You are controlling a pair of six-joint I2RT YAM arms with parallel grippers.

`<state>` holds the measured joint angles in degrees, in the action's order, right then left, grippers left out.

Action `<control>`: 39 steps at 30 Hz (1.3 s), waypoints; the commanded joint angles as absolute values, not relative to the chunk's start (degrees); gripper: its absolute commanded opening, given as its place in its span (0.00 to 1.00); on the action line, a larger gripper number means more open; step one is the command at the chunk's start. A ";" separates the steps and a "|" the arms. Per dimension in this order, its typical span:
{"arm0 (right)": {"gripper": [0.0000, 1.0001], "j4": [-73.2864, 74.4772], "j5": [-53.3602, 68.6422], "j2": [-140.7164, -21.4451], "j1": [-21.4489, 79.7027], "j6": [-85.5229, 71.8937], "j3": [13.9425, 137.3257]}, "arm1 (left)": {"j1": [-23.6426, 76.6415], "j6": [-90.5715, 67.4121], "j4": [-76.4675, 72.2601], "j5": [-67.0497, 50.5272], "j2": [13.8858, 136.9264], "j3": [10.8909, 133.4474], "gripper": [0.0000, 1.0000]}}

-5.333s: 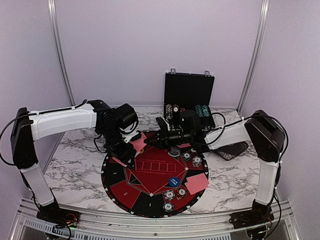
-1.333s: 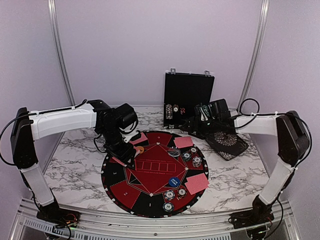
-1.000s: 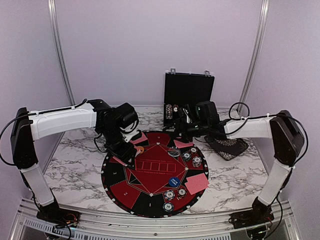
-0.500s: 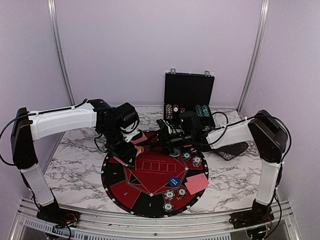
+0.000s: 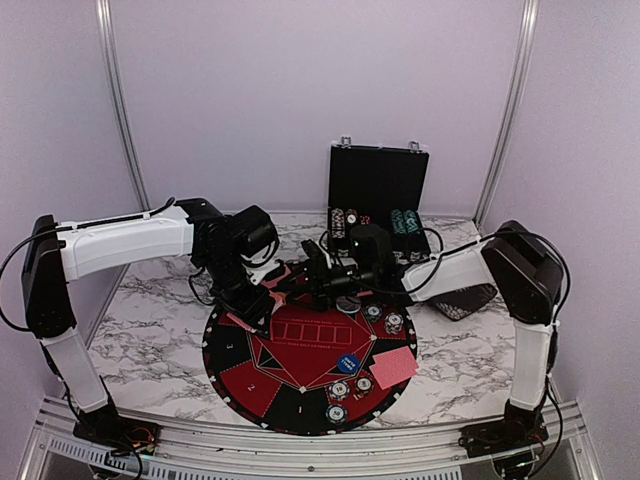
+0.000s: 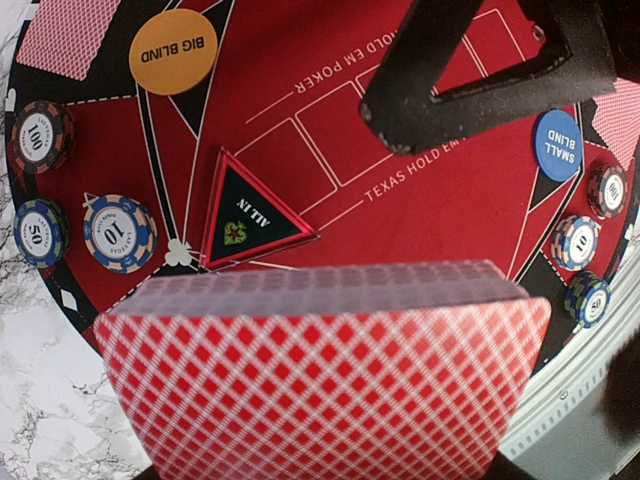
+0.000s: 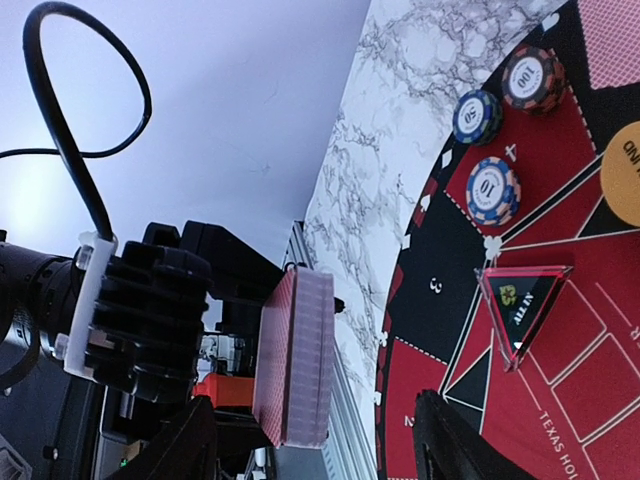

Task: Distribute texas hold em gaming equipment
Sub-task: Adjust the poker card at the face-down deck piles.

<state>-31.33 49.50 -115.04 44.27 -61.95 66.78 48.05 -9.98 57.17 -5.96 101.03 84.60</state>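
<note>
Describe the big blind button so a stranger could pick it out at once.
Start with the big round red-and-black mat. Near its edge, beside a face-down red-backed card and a cluster of three striped chips, lies the big blind button. It is the only orange piece, printed BIG BLIND; the other lettered disc is blue and sits across the mat.

Round poker mat (image 5: 300, 345) on a marble bench (image 5: 150, 330), inside a pale-walled cell.
The mat is red in the middle with black wedges round its rim, some numbered; white printing reads "TEXAS HOLD EM POKER" beside a row of outlined boxes. Behind it, against the back wall (image 5: 300, 100), a black case (image 5: 378, 185) stands open, lid upright. A black patterned square dish (image 5: 478, 297) lies right of the mat, partly hidden. Metal posts (image 5: 115, 100) rise at the corners.
</note>
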 commanded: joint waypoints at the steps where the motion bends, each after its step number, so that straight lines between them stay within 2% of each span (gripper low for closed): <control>1: 0.65 -34.55 50.80 -116.54 45.80 -63.62 69.69 | 48.28 -9.80 58.40 -5.93 101.32 86.57 0.50; 19: 0.59 -35.16 51.32 -121.38 48.66 -65.27 74.10 | 48.33 -9.58 58.45 -5.97 101.08 86.63 0.50; 39: 0.42 -26.63 45.86 -120.10 47.31 -58.98 72.59 | 48.33 -9.58 58.40 -5.47 100.63 86.13 0.50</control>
